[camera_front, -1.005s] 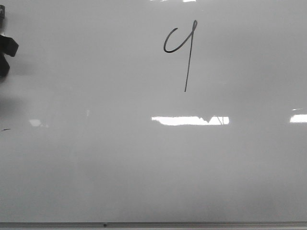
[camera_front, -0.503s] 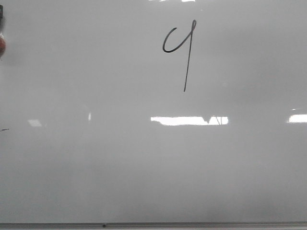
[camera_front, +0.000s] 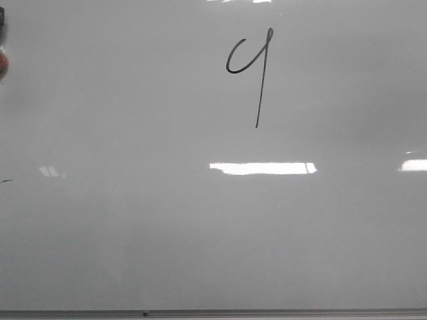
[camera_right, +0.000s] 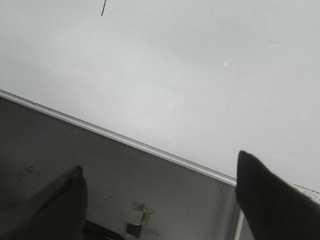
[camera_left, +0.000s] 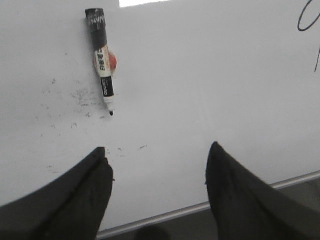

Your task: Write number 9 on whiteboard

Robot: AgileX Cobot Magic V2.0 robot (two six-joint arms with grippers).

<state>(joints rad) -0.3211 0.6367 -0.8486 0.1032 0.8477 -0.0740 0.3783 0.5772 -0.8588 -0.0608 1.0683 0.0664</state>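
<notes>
Both grippers are spread wide with nothing between the fingers. The left gripper hangs over the whiteboard near its edge strip, apart from a capless black marker lying flat on the board with its tip toward the fingers; a small red thing under the marker's barrel is mostly hidden. Faint dark specks dot the board beside the tip. The right gripper hangs over the strip, half above the board and half above a dark surface beyond it. The 9 sits toward the far edge, near the middle, with bare board all round. At the left edge a dark shape is cut off.
</notes>
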